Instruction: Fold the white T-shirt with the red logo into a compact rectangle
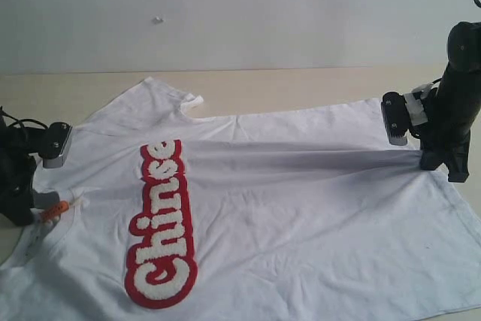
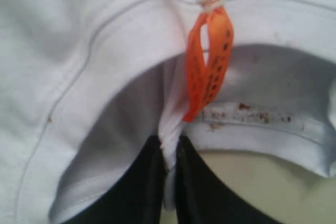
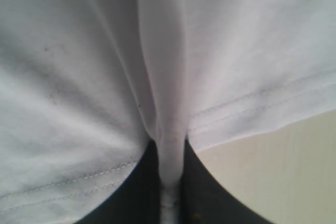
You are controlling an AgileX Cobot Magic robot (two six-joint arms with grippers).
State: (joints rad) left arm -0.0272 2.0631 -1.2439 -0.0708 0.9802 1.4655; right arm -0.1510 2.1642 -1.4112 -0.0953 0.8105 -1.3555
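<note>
The white T-shirt (image 1: 285, 208) lies spread across the table, collar at the left, hem at the right. Its red logo (image 1: 161, 223) with white letters runs down the chest on the left half. My left gripper (image 1: 30, 212) is shut on the shirt's collar (image 2: 169, 150), right beside the orange neck tag (image 2: 210, 61). My right gripper (image 1: 436, 162) is shut on a pinch of the hem (image 3: 170, 156) at the shirt's right edge. A taut ridge of cloth runs from that pinch toward the logo.
The beige table (image 1: 301, 84) shows behind the shirt and at the right wrist view's corner (image 3: 283, 177). A sleeve (image 1: 169, 95) lies at the back left. A pale wall rises behind the table.
</note>
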